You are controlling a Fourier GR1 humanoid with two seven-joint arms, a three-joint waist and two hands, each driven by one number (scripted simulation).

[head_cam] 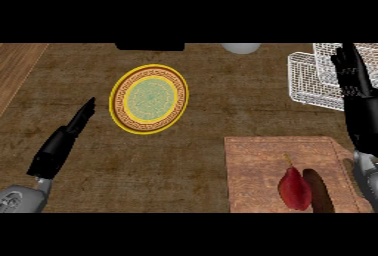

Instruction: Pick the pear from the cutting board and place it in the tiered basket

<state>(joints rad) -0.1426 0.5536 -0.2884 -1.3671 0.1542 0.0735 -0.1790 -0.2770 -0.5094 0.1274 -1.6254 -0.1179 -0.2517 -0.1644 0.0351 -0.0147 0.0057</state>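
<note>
Pear lies on cutting board, lower right, ungrasped. Right hand open, fingers straight, upper right by tiered basket. Left hand open, frame left. Pick pending: right hand must come down onto pear.

Bare counter lies open between the plate and the cutting board, and between the board's far edge and the wire basket. The board's far edge is bare; the pear lies on its near part. The right hand, fingers straight, covers the basket's right side, its forearm running beside the board's right edge. The left hand lies left of the plate.
</note>
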